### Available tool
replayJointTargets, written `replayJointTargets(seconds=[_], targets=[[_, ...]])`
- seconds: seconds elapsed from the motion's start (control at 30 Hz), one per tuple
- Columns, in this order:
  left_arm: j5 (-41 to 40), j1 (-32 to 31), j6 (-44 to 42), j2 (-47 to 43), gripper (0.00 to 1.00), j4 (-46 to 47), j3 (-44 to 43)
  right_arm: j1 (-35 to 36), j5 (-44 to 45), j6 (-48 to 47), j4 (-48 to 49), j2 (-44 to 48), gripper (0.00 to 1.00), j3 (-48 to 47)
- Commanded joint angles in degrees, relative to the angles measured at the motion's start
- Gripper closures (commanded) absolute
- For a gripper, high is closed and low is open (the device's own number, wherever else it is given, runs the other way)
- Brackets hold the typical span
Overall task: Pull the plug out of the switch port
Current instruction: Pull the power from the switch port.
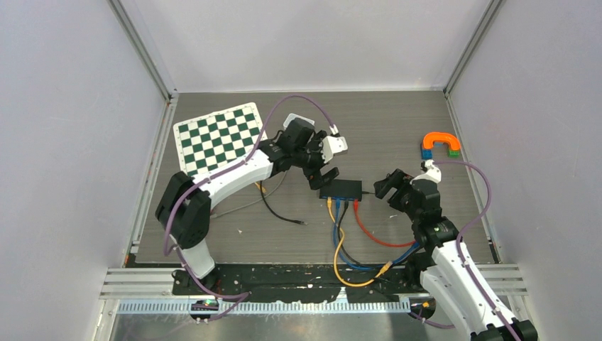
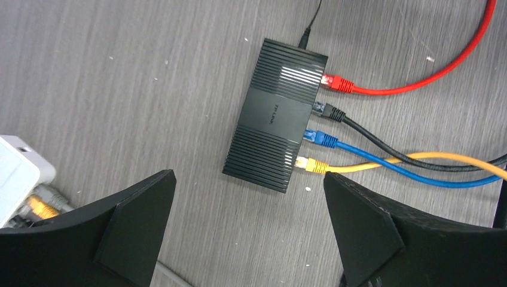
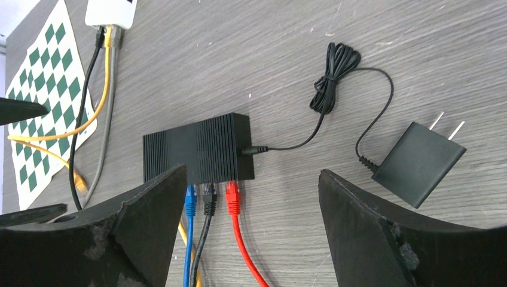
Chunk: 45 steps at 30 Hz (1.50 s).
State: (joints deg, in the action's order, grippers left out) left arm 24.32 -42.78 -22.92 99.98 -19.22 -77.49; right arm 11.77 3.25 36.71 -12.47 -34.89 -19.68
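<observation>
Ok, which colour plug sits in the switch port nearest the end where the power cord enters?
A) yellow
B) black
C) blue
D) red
D: in the left wrist view the red plug sits at the end of the switch where the power cord enters. The black plug, blue plug and yellow plug follow in turn.

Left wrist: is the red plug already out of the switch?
No, the red plug is seated in the switch, next to the black plug.
</observation>
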Motion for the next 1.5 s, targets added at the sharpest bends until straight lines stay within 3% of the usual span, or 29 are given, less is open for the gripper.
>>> replayJointTargets(seconds=[0.0,0.27,0.7,1.1,1.27,1.47], targets=[[3.88,-0.06,-3.69,4.27,0.01,-5.66,-5.57,-0.17,-5.18,2.2,-0.2,-1.8,0.13,0.57],[1.16,-3.65,-11.77,9.94,0.01,-13.77,-9.84,-0.17,-8.67,2.72,1.29,-5.69,0.12,1.84],[-4.76,-4.32,-15.86,20.1,0.07,-26.47,-20.02,-0.17,-8.62,1.58,2.41,-8.74,0.1,0.3],[-7.11,-4.85,-14.84,23.97,0.14,-27.1,-22.49,-0.2,-10.08,3.33,4.37,-12.14,0.1,0.51],[-8.58,-4.85,-13.11,23.6,0.12,-24.46,-22.43,-0.18,-10.46,3.67,4.69,-12.55,0.1,0.51],[-9.66,-4.85,-14.89,25.76,0.1,-29.17,-25.29,-0.24,-10.55,4.02,4.66,-12.5,0.1,0.78]])
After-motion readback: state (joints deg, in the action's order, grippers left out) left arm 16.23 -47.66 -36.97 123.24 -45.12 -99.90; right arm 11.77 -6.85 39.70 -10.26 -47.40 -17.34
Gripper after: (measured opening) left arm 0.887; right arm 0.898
